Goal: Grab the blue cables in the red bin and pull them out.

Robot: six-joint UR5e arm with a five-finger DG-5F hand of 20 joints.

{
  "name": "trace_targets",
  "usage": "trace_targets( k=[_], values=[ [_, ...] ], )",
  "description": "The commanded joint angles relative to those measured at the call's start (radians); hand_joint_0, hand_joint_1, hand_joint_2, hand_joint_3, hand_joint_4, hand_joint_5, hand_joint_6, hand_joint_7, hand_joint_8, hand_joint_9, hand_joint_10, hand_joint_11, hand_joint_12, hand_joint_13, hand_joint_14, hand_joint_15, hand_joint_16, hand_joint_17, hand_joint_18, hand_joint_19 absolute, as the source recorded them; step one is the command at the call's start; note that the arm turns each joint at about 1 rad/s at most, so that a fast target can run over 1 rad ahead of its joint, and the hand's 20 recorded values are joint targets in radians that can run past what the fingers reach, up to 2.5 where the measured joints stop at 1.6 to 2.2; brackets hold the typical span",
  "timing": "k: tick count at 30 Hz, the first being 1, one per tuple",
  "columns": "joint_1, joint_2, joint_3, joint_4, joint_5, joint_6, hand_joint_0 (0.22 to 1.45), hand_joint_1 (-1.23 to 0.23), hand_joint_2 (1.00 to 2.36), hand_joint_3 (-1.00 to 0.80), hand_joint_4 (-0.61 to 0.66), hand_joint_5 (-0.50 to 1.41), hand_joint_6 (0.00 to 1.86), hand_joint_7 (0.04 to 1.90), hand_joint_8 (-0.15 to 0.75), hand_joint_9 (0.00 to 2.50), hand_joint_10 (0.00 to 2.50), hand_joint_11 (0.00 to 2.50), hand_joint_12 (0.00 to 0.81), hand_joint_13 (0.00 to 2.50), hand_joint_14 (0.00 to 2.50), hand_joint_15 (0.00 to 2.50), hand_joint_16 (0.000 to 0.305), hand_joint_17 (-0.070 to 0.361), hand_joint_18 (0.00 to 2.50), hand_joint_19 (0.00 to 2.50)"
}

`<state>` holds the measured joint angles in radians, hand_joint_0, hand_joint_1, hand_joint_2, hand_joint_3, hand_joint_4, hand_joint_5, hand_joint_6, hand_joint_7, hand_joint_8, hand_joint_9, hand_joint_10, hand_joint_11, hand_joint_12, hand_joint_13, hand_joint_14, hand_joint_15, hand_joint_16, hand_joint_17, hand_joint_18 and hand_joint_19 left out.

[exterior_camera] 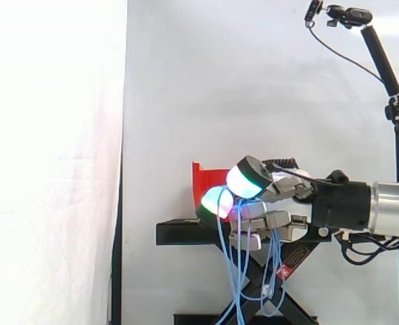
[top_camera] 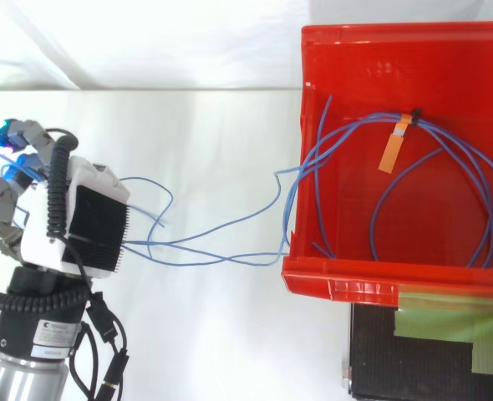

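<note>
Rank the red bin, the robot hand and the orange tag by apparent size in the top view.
1. red bin
2. hand, gripping the blue cables
3. orange tag
No two look alike.

Thin blue cables [top_camera: 430, 127] lie partly coiled in wide loops on the floor of the open red plastic bin [top_camera: 347, 280], bound by a black tie [top_camera: 414, 117] with an orange tag [top_camera: 392, 150]; several strands cross the bin's wall to the hand [exterior_camera: 287, 196], whose curled fingers clasp them, loose loops dangling below
</note>
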<state>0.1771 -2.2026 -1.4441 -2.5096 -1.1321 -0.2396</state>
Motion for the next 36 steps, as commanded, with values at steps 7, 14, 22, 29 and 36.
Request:
trace_targets(
  k=[7, 14, 22, 29, 36],
  values=[
    [0.002, 0.000, -0.001, -0.029, 0.000, 0.015, 0.71, -0.92, 1.00, -1.00, 0.27, 1.02, 0.06, 0.86, 0.367, 1.56, 0.01, 1.90, 0.310, 1.14, 2.50, 0.48, 0.047, 0.105, 1.07, 1.28],
    [0.004, 0.000, -0.001, -0.031, -0.002, 0.015, 0.67, -0.91, 1.00, -1.00, 0.29, 1.03, 0.05, 0.87, 0.385, 1.58, 0.01, 1.89, 0.327, 1.16, 2.50, 0.46, 0.050, 0.113, 1.07, 1.17],
    [0.004, 0.000, -0.001, -0.031, -0.002, 0.015, 0.62, -0.91, 1.00, -1.00, 0.30, 1.05, 0.03, 0.88, 0.400, 1.64, 0.01, 1.89, 0.336, 1.19, 2.50, 0.43, 0.055, 0.125, 1.11, 1.04],
    [0.004, 0.000, -0.001, -0.031, -0.002, 0.015, 0.58, -0.89, 1.00, -1.00, 0.32, 1.07, 0.00, 0.89, 0.425, 1.67, 0.01, 1.89, 0.349, 1.22, 2.50, 0.43, 0.059, 0.134, 1.15, 0.98],
    [0.004, 0.000, 0.001, -0.031, 0.000, 0.015, 0.56, -0.88, 1.00, -1.00, 0.34, 1.08, 0.00, 0.87, 0.426, 1.70, 0.01, 1.88, 0.356, 1.24, 2.50, 0.43, 0.062, 0.141, 1.18, 0.94]
  ],
)
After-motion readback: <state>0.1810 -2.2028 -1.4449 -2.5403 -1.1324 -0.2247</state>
